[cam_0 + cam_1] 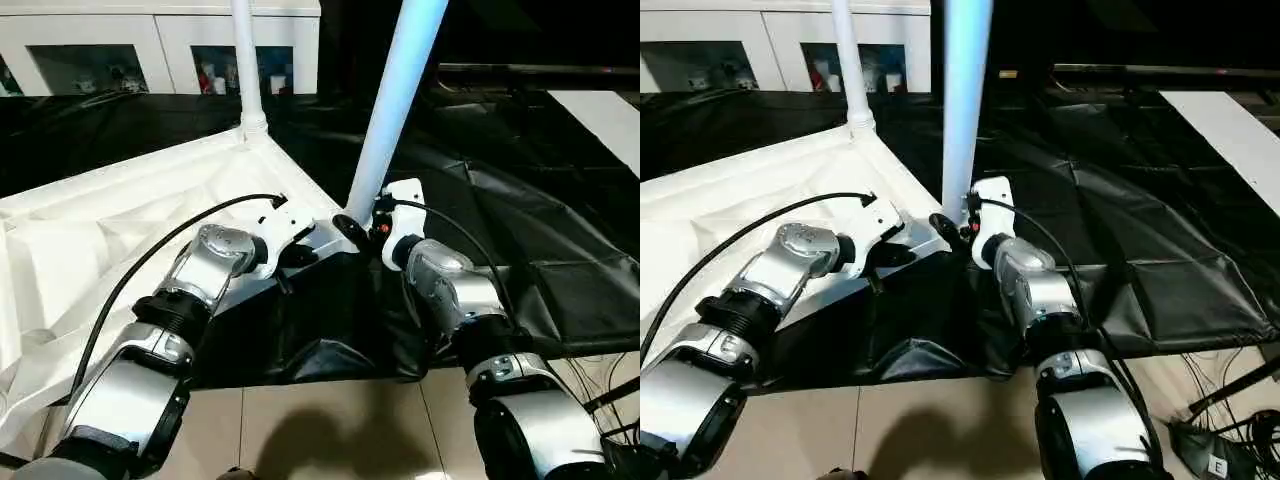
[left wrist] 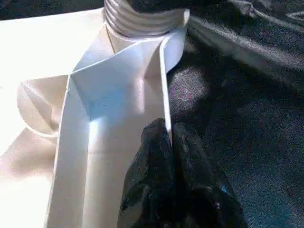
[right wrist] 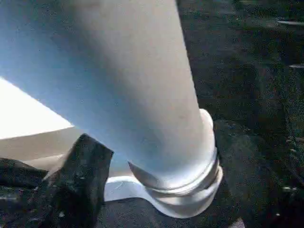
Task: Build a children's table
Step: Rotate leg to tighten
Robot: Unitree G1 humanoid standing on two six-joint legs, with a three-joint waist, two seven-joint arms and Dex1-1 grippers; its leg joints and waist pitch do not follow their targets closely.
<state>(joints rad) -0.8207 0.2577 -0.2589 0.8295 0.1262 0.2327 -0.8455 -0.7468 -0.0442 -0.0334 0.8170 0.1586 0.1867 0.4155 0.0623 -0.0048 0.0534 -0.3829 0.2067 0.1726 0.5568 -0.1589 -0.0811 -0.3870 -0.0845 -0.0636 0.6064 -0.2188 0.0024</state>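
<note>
The left claw point(image 2: 170, 142), clenched on the tabletop point(image 1: 120, 215) rim, steadies it upside down on the counter point(image 1: 560, 200). The right claw point(image 1: 362, 228) stands released around the near leg point(image 1: 395, 110), seated in its corner socket. Beyond stands another leg point(image 1: 245, 60).

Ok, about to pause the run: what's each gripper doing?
Left gripper: shut on the tabletop's rim.
Right gripper: around the near leg's base; open; whether it is starting to close cannot be told.

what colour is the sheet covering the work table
Black, glossy and wrinkled sheet; it shows best in the left eye view.
</note>
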